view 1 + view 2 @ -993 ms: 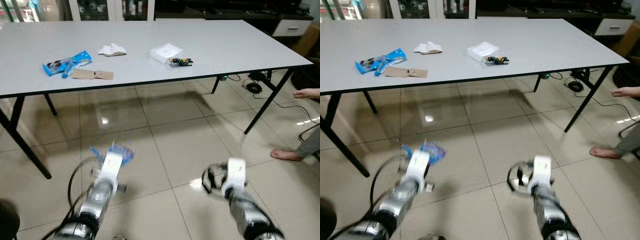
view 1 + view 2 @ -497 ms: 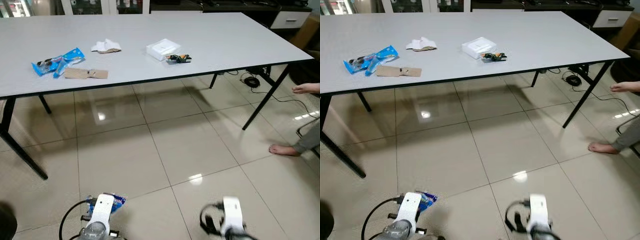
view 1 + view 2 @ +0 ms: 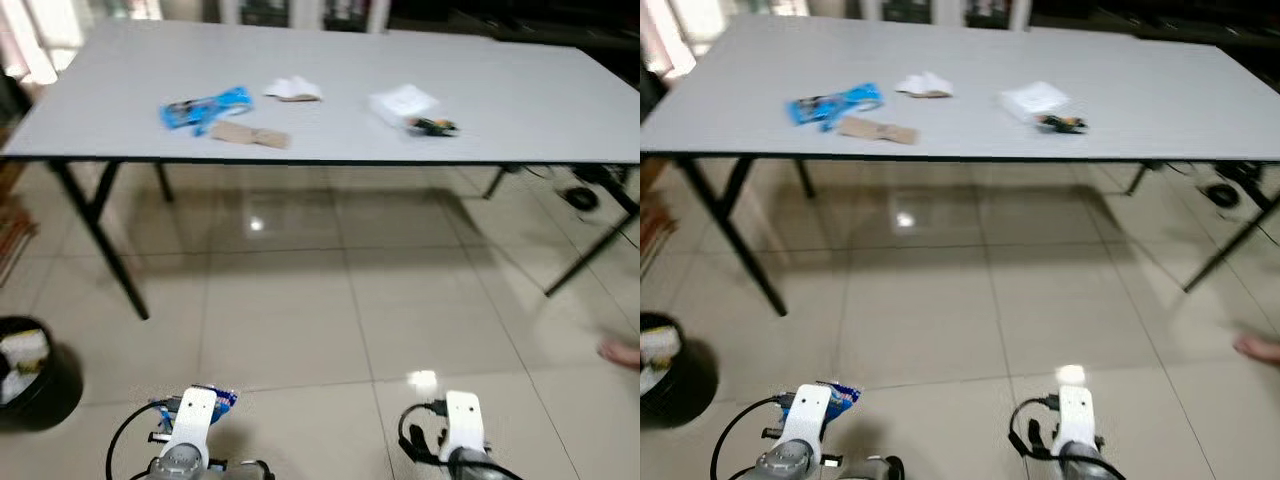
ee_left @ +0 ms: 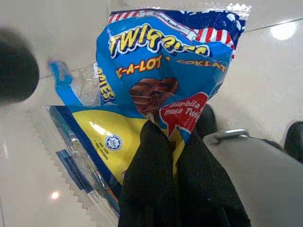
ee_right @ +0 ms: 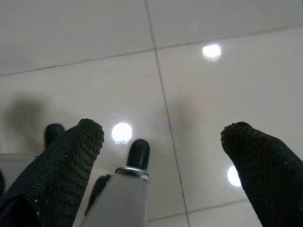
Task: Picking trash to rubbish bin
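I see the rubbish bin (image 3: 35, 375) on the floor at my far left. My left gripper (image 4: 173, 142) pinches the snack wrapper (image 4: 161, 75) by one edge; it could slip in transit. My right gripper (image 5: 161, 151) hangs spread wide, empty.

head stereo — down at table (image 3: 520, 110) | wrists — near floor (image 5: 94, 33)

The rubbish bin (image 3: 30, 375) is cut by the picture's edge, its contents blurred; the small dark item (image 3: 432, 126) on the table (image 3: 520, 90) stays unreadable.
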Available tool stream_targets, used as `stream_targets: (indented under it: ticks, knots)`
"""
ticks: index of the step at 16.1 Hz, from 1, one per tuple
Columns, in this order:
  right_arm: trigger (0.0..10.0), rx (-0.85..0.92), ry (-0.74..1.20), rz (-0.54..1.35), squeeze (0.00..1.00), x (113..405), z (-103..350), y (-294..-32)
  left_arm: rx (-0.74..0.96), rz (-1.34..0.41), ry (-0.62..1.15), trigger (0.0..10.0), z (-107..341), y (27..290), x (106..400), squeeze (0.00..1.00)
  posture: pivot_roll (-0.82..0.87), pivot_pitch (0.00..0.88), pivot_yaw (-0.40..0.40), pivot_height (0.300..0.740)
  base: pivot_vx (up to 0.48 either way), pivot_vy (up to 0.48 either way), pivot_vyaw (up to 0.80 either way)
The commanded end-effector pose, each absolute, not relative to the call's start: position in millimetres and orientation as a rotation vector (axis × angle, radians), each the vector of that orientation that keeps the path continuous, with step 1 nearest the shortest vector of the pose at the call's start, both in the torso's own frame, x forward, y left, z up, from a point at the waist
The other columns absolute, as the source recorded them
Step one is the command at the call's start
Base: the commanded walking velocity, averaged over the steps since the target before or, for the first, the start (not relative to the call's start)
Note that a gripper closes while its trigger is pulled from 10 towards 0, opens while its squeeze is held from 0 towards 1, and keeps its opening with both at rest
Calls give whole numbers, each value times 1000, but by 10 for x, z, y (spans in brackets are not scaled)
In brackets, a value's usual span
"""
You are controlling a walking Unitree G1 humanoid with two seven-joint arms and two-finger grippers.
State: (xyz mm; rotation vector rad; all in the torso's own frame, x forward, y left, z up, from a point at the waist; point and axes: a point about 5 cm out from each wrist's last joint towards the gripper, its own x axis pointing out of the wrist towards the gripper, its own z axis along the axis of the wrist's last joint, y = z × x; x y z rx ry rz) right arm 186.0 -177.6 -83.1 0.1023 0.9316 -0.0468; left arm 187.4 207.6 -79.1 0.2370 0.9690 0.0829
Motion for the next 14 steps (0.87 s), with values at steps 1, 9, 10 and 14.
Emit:
stream_targets:
  ticks: [1, 9, 10, 14]
  knots:
    - [10000, 107, 937, -68, 0, 1850, -834, -1812, 250, 83, 986, 10000, -808, 2051, 1856, 0, -45, 59, -80, 740, 0, 480, 800]
    - [10000, 118, 962, -66, 0, 1765, -875, -1805, 252, 64, 979, 10000, -811, 2045, 1849, 0, -48, 45, -76, 740, 0, 120, 800]
    - [10000, 120, 963, -66, 0, 1761, -877, -1807, 250, 65, 978, 10000, -811, 2043, 1848, 0, -48, 44, -76, 740, 0, 0, 800]
    - [10000, 122, 963, -66, 0, 1753, -879, -1812, 251, 64, 979, 10000, -816, 2037, 1840, 0, -48, 43, -76, 740, 0, 0, 800]
